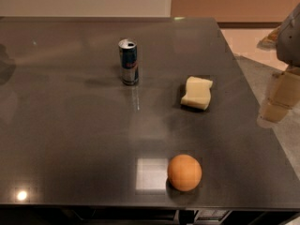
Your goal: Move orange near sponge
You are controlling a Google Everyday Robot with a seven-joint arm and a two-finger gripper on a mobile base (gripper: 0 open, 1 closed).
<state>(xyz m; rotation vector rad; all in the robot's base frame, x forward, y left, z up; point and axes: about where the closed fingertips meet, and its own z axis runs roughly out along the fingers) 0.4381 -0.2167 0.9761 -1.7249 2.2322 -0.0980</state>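
Note:
The orange [184,172] is round and smooth and sits on the dark table [70,139] near its front edge, right of centre. The pale yellow sponge [197,93] lies flat farther back and slightly right of the orange, well apart from it. My gripper [277,102] hangs at the right edge of the view, off the table's right side, level with the sponge and far from the orange. It holds nothing that I can see.
An upright blue and silver can [129,62] stands at the back centre, left of the sponge. The table's right edge runs diagonally past the gripper, with pale floor [248,41] beyond. A wall stands behind the table.

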